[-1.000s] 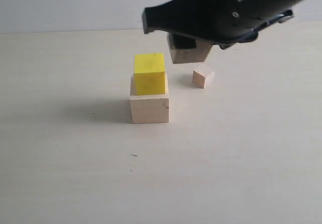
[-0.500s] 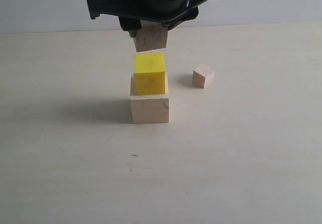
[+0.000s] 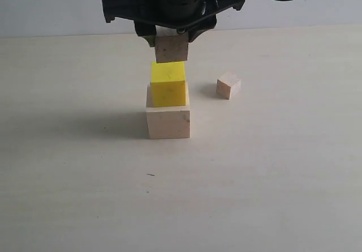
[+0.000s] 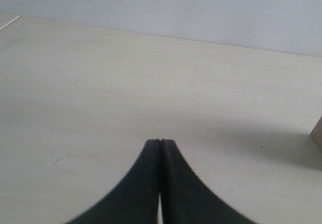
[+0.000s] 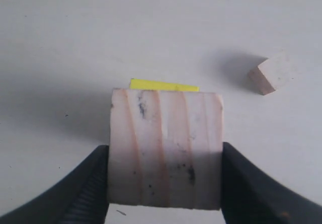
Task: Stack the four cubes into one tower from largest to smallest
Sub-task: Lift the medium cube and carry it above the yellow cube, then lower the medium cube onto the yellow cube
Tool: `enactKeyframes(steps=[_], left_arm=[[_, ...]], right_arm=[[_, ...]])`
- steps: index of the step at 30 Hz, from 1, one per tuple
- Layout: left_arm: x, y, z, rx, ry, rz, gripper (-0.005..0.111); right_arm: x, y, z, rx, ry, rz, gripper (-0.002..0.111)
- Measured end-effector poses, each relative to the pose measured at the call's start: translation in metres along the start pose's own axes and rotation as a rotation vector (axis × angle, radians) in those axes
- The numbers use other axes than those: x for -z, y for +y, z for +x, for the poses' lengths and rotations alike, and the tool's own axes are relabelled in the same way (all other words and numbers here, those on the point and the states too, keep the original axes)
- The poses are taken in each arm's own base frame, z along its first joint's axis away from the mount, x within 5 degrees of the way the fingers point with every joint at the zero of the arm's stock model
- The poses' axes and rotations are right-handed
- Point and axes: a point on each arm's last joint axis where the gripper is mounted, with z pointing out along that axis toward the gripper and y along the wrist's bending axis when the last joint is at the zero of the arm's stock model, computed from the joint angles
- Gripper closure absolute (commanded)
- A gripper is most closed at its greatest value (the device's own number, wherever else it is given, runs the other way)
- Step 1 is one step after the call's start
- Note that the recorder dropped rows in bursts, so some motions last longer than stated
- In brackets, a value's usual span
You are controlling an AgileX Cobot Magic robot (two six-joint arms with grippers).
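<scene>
The large pale wood cube (image 3: pixel 168 122) stands on the table with the yellow cube (image 3: pixel 168 83) on top of it. Just above the yellow cube hangs the speckled wood cube (image 3: pixel 171 48), with my right gripper (image 3: pixel 172 37) shut on it. In the right wrist view the speckled cube (image 5: pixel 166 151) fills the space between the fingers (image 5: pixel 85 189), and only a sliver of the yellow cube (image 5: pixel 163 86) shows past it. The tiny pale cube (image 3: pixel 228 85) lies on the table to the right, also seen as a tiny cube (image 5: pixel 270 75). My left gripper (image 4: pixel 160 142) is shut, empty, over bare table.
The pale table (image 3: pixel 85 167) runs to a grey wall (image 3: pixel 56 3) at the back. A brown edge (image 4: pixel 317 133) of some object pokes in at the side of the left wrist view.
My right gripper has carried the speckled cube leftward from beside the tiny cube to above the yellow cube, then lowered slightly. The stacked cubes and tiny cube have not moved.
</scene>
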Motion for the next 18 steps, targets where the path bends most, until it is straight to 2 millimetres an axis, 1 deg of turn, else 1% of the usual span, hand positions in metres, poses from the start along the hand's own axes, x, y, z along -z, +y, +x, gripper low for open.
enactKeyframes(steps=[5,11,18], left_arm=[[0.0,0.0,0.0,0.0,0.0,0.0,0.107],[0.0,0.0,0.0,0.0,0.0,0.0,0.107],[0.0,0.0,0.0,0.0,0.0,0.0,0.107]], right_arm=[[-0.001,-0.002,-0.001,-0.01,0.0,0.004,0.108],[-0.023,-0.006,-0.003,-0.023,0.049,0.017,0.108],[-0.027,-0.001,-0.004,-0.03,0.043,-0.026,0.108]])
